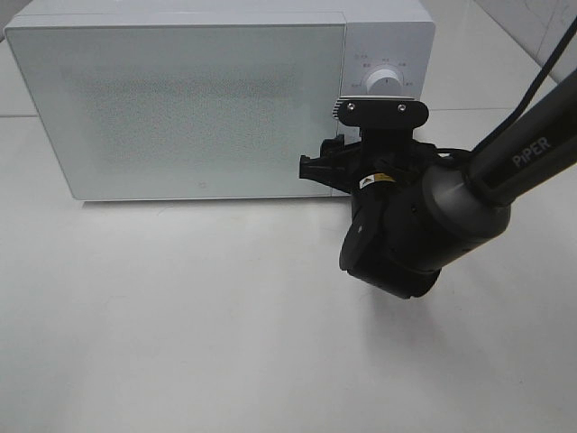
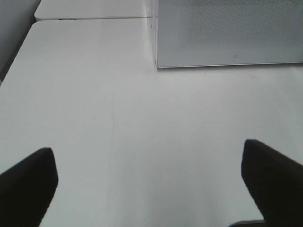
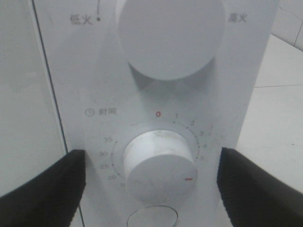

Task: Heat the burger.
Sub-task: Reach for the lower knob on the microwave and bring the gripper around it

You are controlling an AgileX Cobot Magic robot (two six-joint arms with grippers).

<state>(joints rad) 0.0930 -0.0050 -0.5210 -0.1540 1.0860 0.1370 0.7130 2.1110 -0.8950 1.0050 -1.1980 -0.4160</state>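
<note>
The burger is out of view. The white microwave (image 1: 180,99) stands at the back of the table with its frosted door shut. My right gripper (image 1: 347,158) is pressed up to the microwave's control panel. In the right wrist view, the right gripper (image 3: 151,152) is open, with one black finger on each side of the timer knob (image 3: 158,172) and a gap showing at both sides. The knob's red mark lies near the 5 on the dial. My left gripper (image 2: 147,151) is open over bare table, with nothing between its fingers.
A larger power knob (image 3: 170,33) sits above the timer knob on the panel. The microwave's front corner (image 2: 227,33) lies ahead of the left gripper. The white table (image 1: 180,325) stretches in front of the microwave, and a second table joins behind it.
</note>
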